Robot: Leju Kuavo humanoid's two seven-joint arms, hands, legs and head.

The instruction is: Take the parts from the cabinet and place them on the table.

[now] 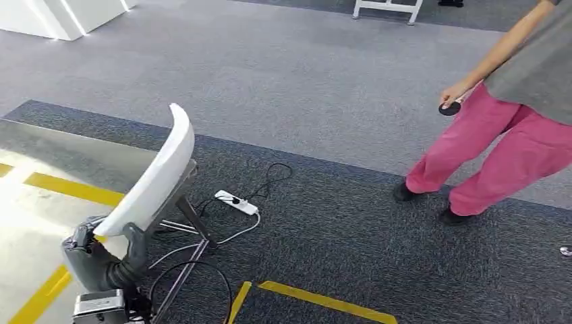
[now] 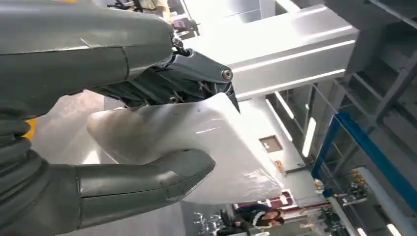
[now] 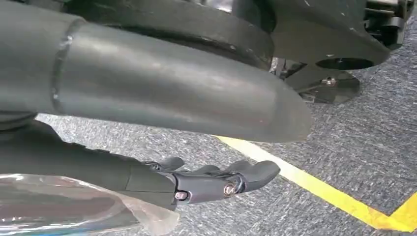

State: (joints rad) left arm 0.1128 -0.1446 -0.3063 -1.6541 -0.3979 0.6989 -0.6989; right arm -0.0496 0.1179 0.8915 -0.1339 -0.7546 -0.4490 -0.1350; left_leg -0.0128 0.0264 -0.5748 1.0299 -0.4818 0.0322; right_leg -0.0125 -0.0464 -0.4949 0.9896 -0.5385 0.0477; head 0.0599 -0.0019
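The left hand (image 1: 101, 260) grips a curved white part (image 1: 156, 177) by its lower end, thumb on one face and dark fingers (image 2: 196, 73) on the other, so the part stands tilted at the edge of the light table. Beside the part lie a white power strip (image 1: 236, 202) and black cables (image 1: 270, 175); a person in pink trousers (image 1: 499, 155) stands well apart from it. The right hand (image 3: 196, 179) hangs over the carpet near a yellow tape line (image 3: 314, 184), its fingers loosely curled, apart, holding nothing.
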